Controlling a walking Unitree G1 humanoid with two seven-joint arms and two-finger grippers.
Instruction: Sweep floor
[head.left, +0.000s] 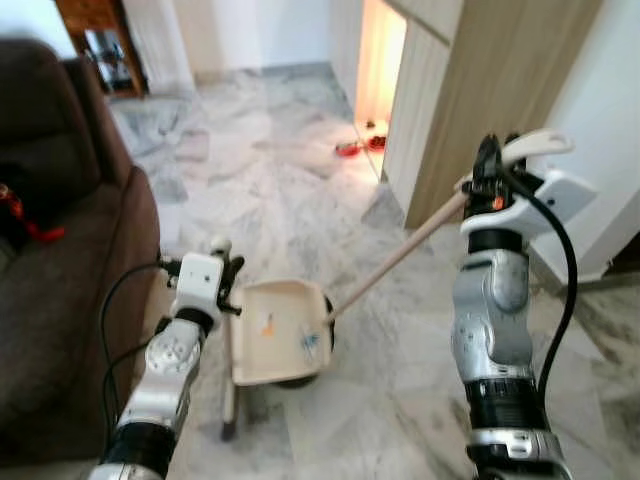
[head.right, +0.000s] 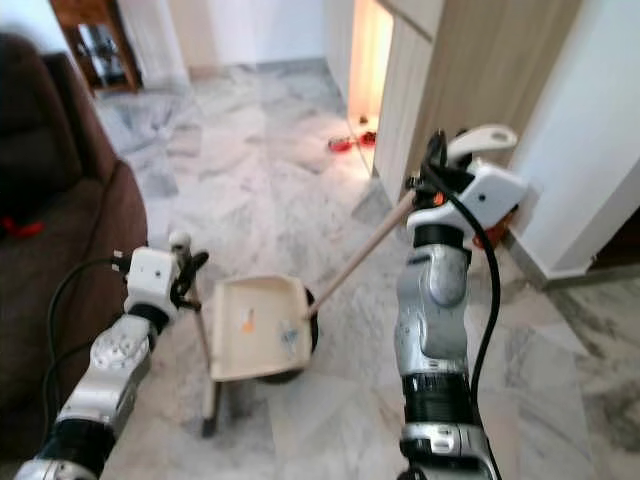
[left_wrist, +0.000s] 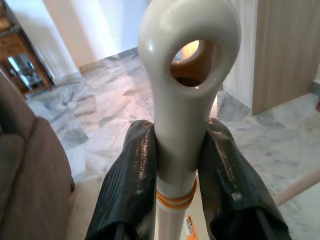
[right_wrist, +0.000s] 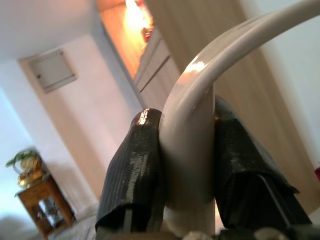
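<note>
Marble floor (head.left: 300, 190) stretched out ahead of you, with a brown sofa (head.left: 60, 260) on your left and a wooden cabinet (head.left: 480, 90) on your right. Your left gripper (head.left: 228, 280) was clenched around the top of the broom handle (left_wrist: 182, 105); the left wrist view showed both fingers (left_wrist: 131, 185) pressed against the white looped end. The broom ran down to the floor just beside the sofa, though its head was too blurred to make out. Your right gripper (head.left: 488, 170) was raised near the cabinet, its fingers (right_wrist: 135, 175) grasping the dustpan handle (head.left: 400, 255). The dustpan (head.left: 278, 330) was held above the floor between your arms, holding what looked like a few small scraps (head.left: 308, 343).
</note>
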